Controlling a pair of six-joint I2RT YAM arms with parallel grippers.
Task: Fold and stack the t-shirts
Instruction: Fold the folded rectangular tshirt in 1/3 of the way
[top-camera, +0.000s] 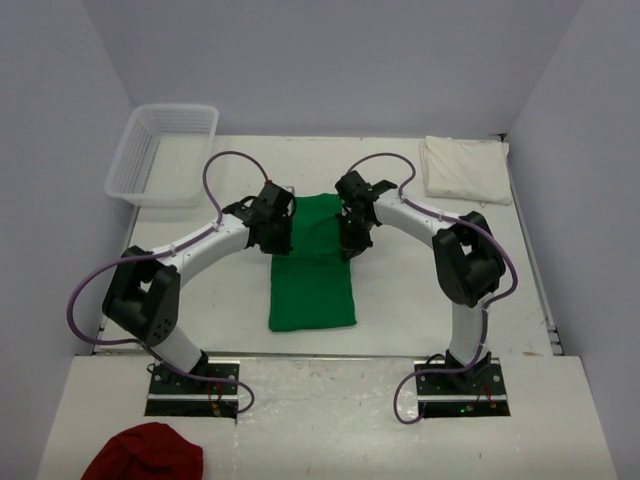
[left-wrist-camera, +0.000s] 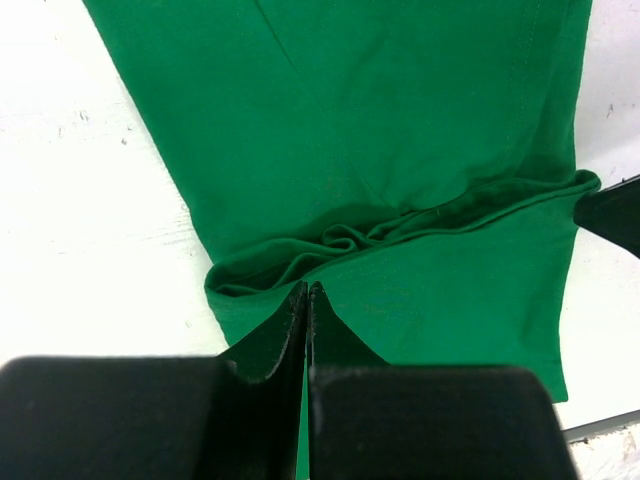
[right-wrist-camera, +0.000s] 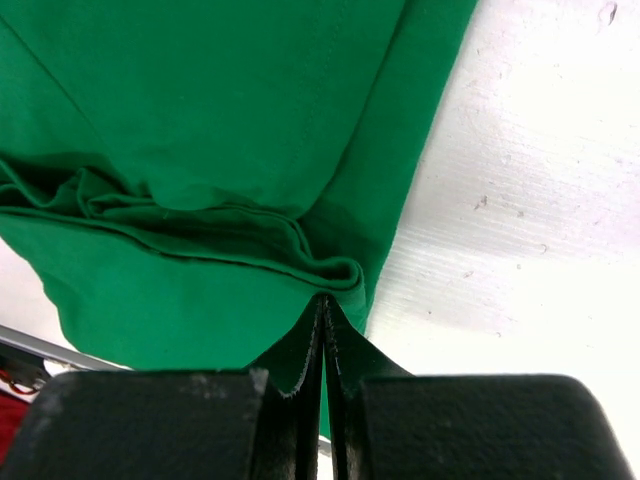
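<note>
Left gripper (left-wrist-camera: 308, 290) clamped shut on the green t-shirt (left-wrist-camera: 400, 120) edge; right gripper (right-wrist-camera: 323, 300) likewise. Crease bunched just ahead of both tips. Likely mid-fold. Next: carry the edge over evenly, then release. Cream t-shirt (top-camera: 465, 168) lies beyond the right gripper.

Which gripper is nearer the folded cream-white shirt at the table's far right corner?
Right. The right gripper is shut on the green t-shirt's right edge, on the cream-white shirt's side; the left gripper grips the opposite edge, farther off.
</note>
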